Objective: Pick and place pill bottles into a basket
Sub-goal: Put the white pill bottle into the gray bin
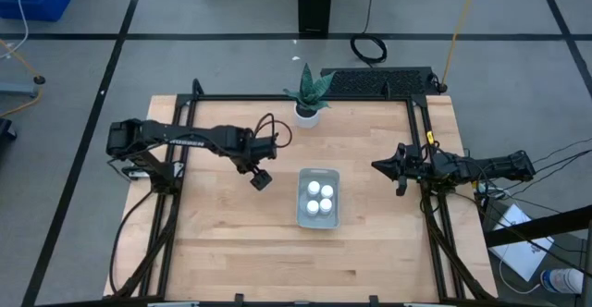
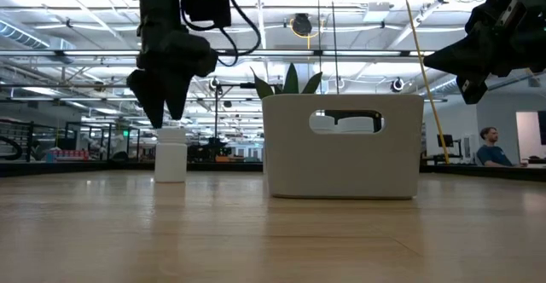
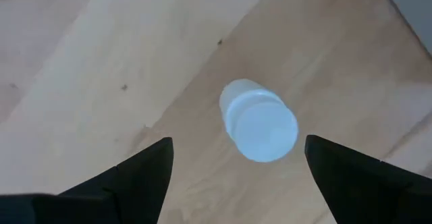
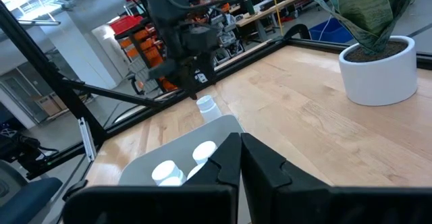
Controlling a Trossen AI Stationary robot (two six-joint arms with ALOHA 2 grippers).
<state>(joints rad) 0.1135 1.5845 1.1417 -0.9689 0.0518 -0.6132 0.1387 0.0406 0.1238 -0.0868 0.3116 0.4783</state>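
Left claw point(image 3: 236, 166), fingers spread, hangs directly above an upright pill bottle point(image 3: 259, 121) at frame centre, not touching.

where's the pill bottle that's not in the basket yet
It stands upright on the table left of the basket, directly under the left tool: pill bottle in the low view.

Potted plant point(image 1: 308, 92) (white pot) on wooden table point(image 1: 222, 242)

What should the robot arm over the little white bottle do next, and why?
Probably lower straight down. The left gripper hangs open above the pill bottle, which stands upright on the table beside the basket, with a finger on either side but not yet around it.
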